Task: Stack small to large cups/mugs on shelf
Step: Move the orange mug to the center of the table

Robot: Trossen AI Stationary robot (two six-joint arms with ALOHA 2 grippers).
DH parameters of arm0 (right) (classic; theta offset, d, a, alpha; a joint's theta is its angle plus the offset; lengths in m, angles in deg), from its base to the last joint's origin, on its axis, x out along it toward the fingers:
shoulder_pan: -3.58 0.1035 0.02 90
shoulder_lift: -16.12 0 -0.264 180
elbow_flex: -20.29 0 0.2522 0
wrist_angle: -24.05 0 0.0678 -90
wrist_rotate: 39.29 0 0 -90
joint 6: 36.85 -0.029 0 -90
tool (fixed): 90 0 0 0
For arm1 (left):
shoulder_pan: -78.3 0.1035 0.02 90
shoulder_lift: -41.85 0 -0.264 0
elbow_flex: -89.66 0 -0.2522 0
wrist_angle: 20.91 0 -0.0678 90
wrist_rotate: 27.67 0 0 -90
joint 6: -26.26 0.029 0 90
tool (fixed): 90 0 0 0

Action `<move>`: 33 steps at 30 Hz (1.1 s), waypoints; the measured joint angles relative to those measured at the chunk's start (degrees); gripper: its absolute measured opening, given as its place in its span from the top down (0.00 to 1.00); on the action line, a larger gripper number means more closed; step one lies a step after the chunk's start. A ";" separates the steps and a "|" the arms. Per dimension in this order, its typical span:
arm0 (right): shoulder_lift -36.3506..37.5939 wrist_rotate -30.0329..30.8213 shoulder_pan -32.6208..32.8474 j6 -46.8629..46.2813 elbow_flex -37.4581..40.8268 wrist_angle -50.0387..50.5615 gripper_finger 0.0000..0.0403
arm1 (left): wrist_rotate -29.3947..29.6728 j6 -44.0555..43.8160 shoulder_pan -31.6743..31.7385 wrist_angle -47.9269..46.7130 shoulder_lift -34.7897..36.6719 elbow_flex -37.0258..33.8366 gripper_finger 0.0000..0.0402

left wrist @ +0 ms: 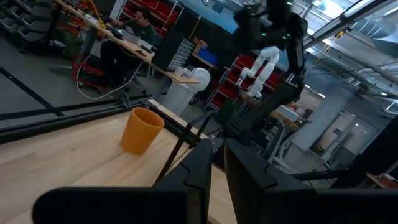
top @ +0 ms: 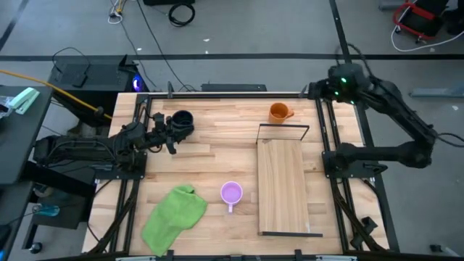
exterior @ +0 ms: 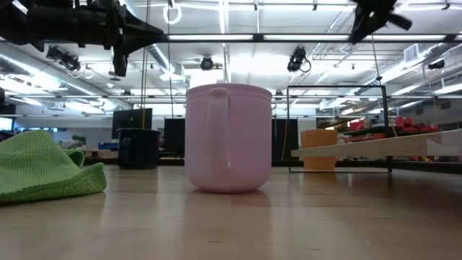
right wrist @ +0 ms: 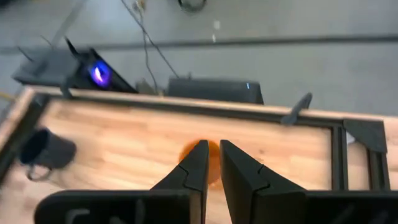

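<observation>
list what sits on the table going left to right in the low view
green cloth → black mug → light purple mug → orange mug → shelf board

place: robotics lab | signs: red storage racks (left wrist: 214, 59), white robot arm (left wrist: 264, 65), ceiling strip lights (exterior: 216, 36)

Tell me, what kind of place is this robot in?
Probably a robot lab or workshop. The wooden table stands on a bare grey floor with loose cables, red storage racks line the room behind, and a person works at a desk.
</observation>
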 joint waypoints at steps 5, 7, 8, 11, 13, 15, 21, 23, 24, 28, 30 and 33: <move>-6.98 -9.40 -7.90 5.79 0.00 0.00 0.89 | 0.00 0.06 0.00 -0.91 0.00 -0.02 0.87; -9.68 -11.90 -10.09 7.31 0.02 0.00 0.89 | 0.00 0.06 0.00 -1.09 -0.02 0.00 0.87; -11.00 -12.89 -11.04 7.93 0.02 0.00 0.89 | 0.00 0.06 0.00 -1.09 0.00 0.00 0.87; -14.87 -15.60 -13.30 9.80 0.02 0.00 0.89 | 0.00 0.16 0.00 -1.09 0.00 0.00 0.87; -17.17 -16.30 -14.43 11.28 0.02 0.00 0.89 | 0.00 0.17 0.00 -1.09 0.00 0.00 0.87; -19.10 -16.32 -15.23 12.33 0.02 0.00 0.89 | 0.00 0.17 0.00 -1.11 0.00 0.00 0.87; -22.81 -16.34 -16.12 12.73 0.02 0.80 0.89 | 0.00 0.19 0.00 -1.15 0.00 0.00 0.87; -24.06 -16.43 -16.10 12.74 0.02 1.88 0.89 | 0.02 0.18 0.00 -1.19 0.00 0.00 0.87; -24.58 -16.49 -16.10 12.74 0.02 2.45 0.89 | 0.02 0.19 0.00 -1.20 0.00 0.00 0.87; -25.85 -16.49 -16.04 13.99 0.02 2.16 0.89 | 0.02 0.19 0.00 -1.69 -0.02 0.00 0.87; -25.76 -16.44 -15.80 17.62 0.02 1.02 0.89 | 0.02 0.19 0.00 -2.35 0.00 0.00 0.87; -24.94 -16.47 -15.02 16.40 0.04 1.41 0.89 | 0.02 0.14 -0.02 -3.25 -0.02 0.00 0.87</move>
